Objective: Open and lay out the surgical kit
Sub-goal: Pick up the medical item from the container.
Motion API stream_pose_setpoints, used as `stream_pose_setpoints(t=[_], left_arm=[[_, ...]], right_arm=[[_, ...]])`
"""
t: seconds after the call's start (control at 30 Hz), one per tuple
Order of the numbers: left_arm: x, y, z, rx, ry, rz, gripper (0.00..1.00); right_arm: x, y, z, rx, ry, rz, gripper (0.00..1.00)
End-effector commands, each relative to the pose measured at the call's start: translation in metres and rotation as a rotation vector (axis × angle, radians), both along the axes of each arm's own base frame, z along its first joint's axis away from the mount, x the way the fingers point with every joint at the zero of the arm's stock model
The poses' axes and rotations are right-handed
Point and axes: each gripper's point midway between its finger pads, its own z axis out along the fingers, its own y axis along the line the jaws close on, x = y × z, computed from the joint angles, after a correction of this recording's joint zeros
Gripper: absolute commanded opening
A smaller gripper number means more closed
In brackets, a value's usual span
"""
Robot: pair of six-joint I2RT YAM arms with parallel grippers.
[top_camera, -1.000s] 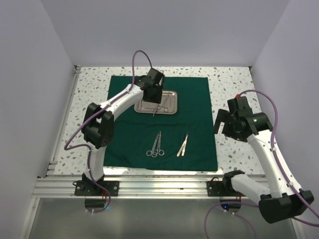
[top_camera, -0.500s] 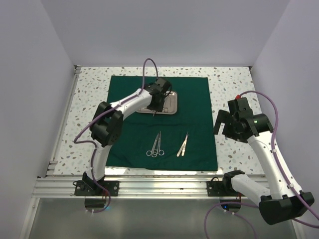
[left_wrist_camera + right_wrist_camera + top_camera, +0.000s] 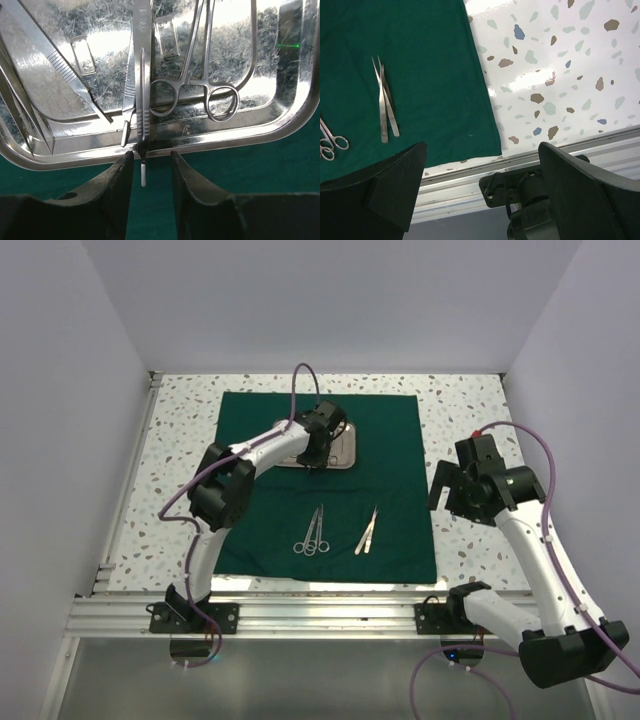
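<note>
The dark green drape point(image 3: 390, 460) lies spread flat, with the steel tray point(image 3: 345, 445) on its far half. My left gripper point(image 3: 314, 458) hangs low at the tray's near rim point(image 3: 240, 132). A slim steel handle point(image 3: 142, 95) juts over that rim, and its tip sits between my left fingertips point(image 3: 129, 159), with a gap on each side; the left gripper point(image 3: 150, 159) is partly open. Ring-handled forceps point(image 3: 200, 90) and tweezers point(image 3: 30, 110) lie in the tray. Scissors point(image 3: 313, 532) and tweezers point(image 3: 367, 531) rest on the drape's near half. My right gripper point(image 3: 450, 490) hovers wide open and holds nothing, off the drape's right edge.
A speckled terrazzo tabletop point(image 3: 180, 440) surrounds the drape. An aluminium rail point(image 3: 300, 615) runs along the near edge and also shows under the right gripper point(image 3: 480, 165). White walls close in the left, right and far sides.
The left arm has lowered its gripper to the tray's near rim, and its jaws have narrowed around the protruding handle. The right arm has stayed put.
</note>
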Motion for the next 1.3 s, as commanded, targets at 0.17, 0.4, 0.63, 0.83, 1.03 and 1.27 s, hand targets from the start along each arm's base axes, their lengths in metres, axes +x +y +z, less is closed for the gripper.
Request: stream_pose_setpoints(t=[0.17, 0.4, 0.63, 0.83, 1.03, 1.27], left_arm=[[0.024, -0.010, 0.003, -0.064, -0.020, 0.034, 0.38], [0.028, -0.007, -0.005, -0.062, -0.002, 0.042, 0.36], [0.030, -0.003, -0.014, -0.108, 0.031, 0.077, 0.34], [0.035, 0.007, -0.022, -0.131, 0.056, 0.129, 0.31], [0.034, 0.011, -0.033, -0.106, 0.082, 0.141, 0.27], [0.030, 0.013, -0.046, -0.098, 0.115, 0.138, 0.19]], right_arm=[[0.008, -0.002, 0.003, -0.025, -0.020, 0.014, 0.98], [0.010, -0.002, 0.002, -0.030, -0.016, 0.012, 0.98], [0.012, -0.002, 0.000, -0.032, -0.008, 0.016, 0.98], [0.012, -0.003, -0.001, -0.038, -0.003, 0.015, 0.98], [0.013, -0.003, 0.000, -0.040, 0.000, 0.014, 0.98], [0.015, -0.003, 0.003, -0.040, -0.003, 0.012, 0.99]])
